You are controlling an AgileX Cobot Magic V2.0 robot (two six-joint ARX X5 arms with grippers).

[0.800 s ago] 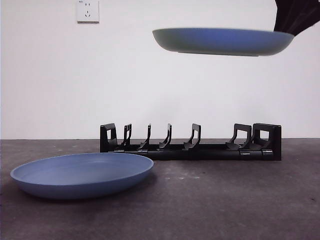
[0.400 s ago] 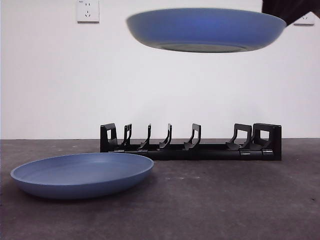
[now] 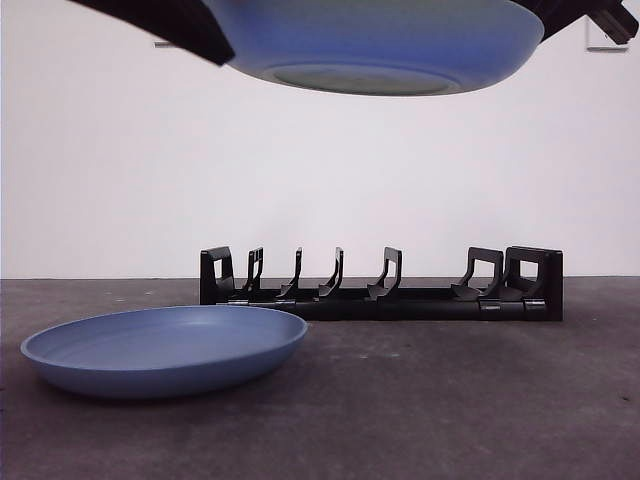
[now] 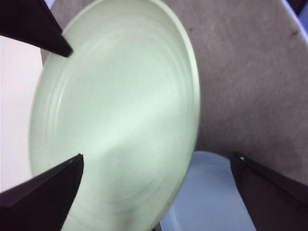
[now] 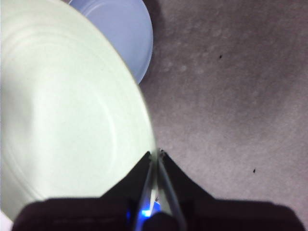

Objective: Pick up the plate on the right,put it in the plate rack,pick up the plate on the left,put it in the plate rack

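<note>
Item 1, raised plate (image 3: pixel 372 45): shallow round plate, blue in the front view, washed pale green in both wrist views. It hangs at the top centre of the front frame, roughly level, underside and foot ring facing the camera, high above the plate rack (image 3: pixel 380 285).

Holder: right gripper (image 5: pixel 158 156), jaws pinched thin on the rim of the raised plate, at the lower centre of the right wrist frame. In the front view this arm enters dark at the upper right corner.

Second claw: left gripper (image 4: pixel 156 166), jaws spread wide on either side of the plate's near edge, not seen to touch it. A dark arm shows at the upper left of the front frame.

Item 2, second plate (image 3: pixel 165 350): same pattern, blue, lying flat on the table (image 3: pixel 450 400) at the lower left of the front frame, in front of the rack's left end.

Item 3, plate rack: long, low, black, upright curved prongs, blocky ends, centre of the frame at the table's far side. No plate in it.

Handling, by judgement: the plate looks light, rigid, smooth, probably plastic. A one-sided rim pinch lets it sag or swivel. The rim is the only grip; the surface looks slick. It must turn on edge to fit between the prongs.
</note>
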